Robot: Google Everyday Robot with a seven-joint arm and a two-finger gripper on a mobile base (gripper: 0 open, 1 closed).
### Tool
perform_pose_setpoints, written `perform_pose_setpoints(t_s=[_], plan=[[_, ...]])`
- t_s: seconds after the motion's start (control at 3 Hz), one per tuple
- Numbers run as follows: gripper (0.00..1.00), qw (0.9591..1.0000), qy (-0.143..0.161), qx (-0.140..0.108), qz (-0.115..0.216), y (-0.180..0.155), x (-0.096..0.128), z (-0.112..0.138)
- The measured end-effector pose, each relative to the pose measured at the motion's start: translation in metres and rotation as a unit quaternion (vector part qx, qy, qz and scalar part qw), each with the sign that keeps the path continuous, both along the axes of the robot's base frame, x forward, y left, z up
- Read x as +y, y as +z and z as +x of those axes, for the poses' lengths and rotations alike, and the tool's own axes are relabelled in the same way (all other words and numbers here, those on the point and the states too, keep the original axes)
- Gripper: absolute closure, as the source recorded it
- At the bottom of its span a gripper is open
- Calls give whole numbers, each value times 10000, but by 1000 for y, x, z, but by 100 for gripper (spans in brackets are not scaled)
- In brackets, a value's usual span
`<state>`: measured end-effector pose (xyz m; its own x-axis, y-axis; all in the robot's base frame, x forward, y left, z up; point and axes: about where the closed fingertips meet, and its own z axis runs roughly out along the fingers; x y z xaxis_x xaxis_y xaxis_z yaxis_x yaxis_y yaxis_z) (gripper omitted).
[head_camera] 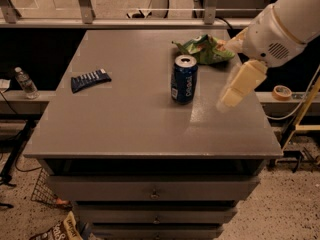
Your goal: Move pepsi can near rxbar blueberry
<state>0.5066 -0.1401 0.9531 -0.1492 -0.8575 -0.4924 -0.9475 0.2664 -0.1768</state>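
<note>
The pepsi can, dark blue with a silver top, stands upright on the grey table, right of centre. The rxbar blueberry, a flat dark blue wrapper with white stripes, lies near the table's left edge, well apart from the can. My gripper, cream coloured on a white arm, reaches in from the upper right. It hangs over the table just right of the can, not touching it and holding nothing.
A green snack bag lies behind the can at the table's far right. A water bottle stands on a ledge to the left, and a tape roll lies on one to the right. Drawers sit under the tabletop.
</note>
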Motion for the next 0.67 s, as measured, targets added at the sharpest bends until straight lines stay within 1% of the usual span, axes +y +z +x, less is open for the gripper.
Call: perform_pose_setpoints(t_s=[0.33, 0.67], plan=[[0, 9995, 275, 131, 104, -17, 24, 16], [0, 9990, 407, 76, 151, -22, 39, 31]])
